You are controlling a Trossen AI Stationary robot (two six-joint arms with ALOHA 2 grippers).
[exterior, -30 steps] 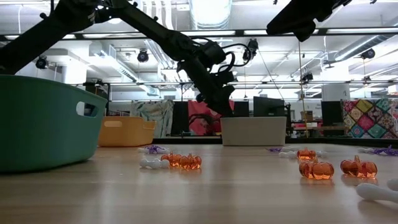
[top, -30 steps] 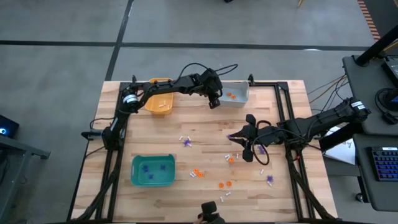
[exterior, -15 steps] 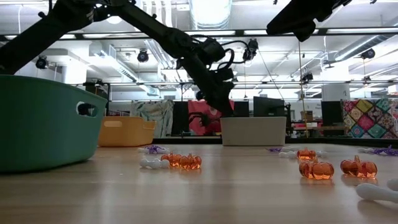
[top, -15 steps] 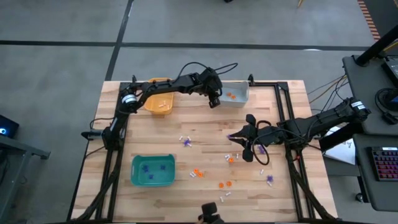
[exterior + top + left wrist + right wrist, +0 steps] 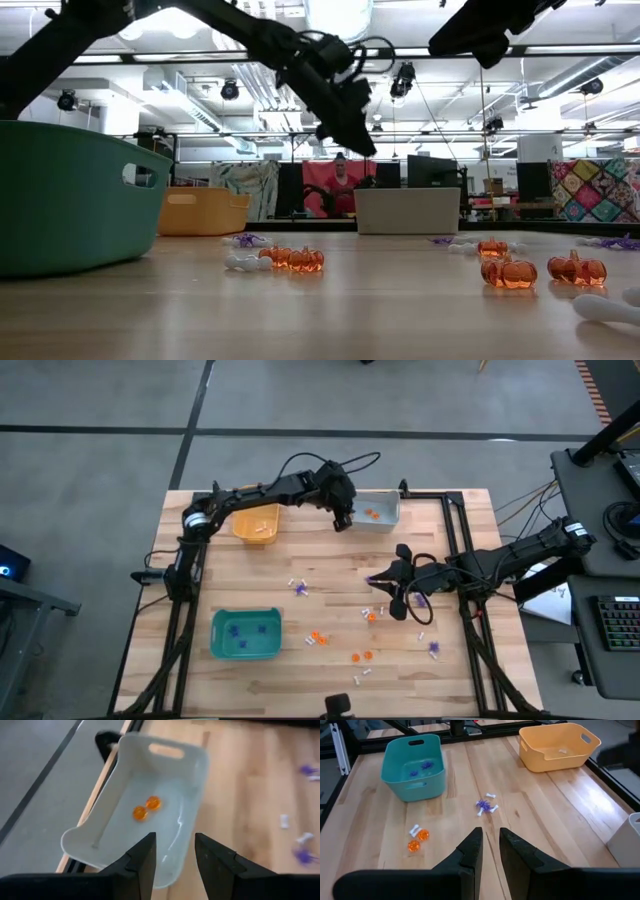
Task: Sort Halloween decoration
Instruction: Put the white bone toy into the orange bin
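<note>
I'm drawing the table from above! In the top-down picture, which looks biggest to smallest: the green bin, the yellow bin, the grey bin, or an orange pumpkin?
1. Green bin, looks largest.
2. Yellow bin and grey bin: close in size, and the left arm covers part of each, so I won't rank them.
3. Orange pumpkin, by far the smallest.

Left tool (image 5: 343, 520) open and empty; right tool (image 5: 397, 596) narrowly parted.

Left gripper (image 5: 343, 520): above tabletop (image 5: 320, 615), at grey bin's (image 5: 381, 510) 9 o'clock edge | Right gripper (image 5: 397, 582): tabletop centre-right, over scattered trinkets (image 5: 368, 616) | Teal bin (image 5: 245, 633): 7 o'clock, purple pieces inside | Orange-yellow bin (image 5: 256, 525): 11 o'clock
</note>
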